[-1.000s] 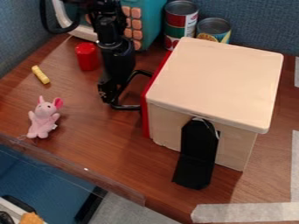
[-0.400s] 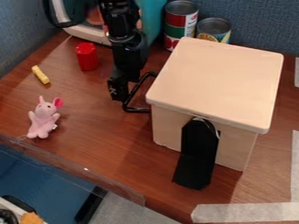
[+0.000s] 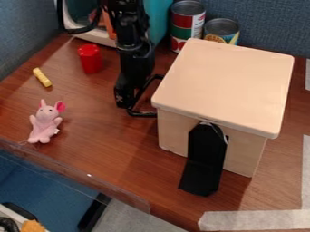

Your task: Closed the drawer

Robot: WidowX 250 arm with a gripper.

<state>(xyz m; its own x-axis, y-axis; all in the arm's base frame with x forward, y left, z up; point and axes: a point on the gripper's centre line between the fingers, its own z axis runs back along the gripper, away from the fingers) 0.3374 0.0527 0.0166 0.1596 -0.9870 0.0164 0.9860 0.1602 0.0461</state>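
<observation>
- Your gripper (image 3: 124, 102) hangs right by the handle (image 3: 142, 113) — you can't tell whether its jaws are apart or together.
- The drawer is on the nine o'clock side of the box (image 3: 224, 86), its handle jutting out toward eight.
- Done, as far as you can judge: the closing itself, all or nearly all, with no clear gap at the box.
- Left: perhaps a last nudge toward three o'clock, then backing off toward nine — you aren't clear of the handle.
</observation>
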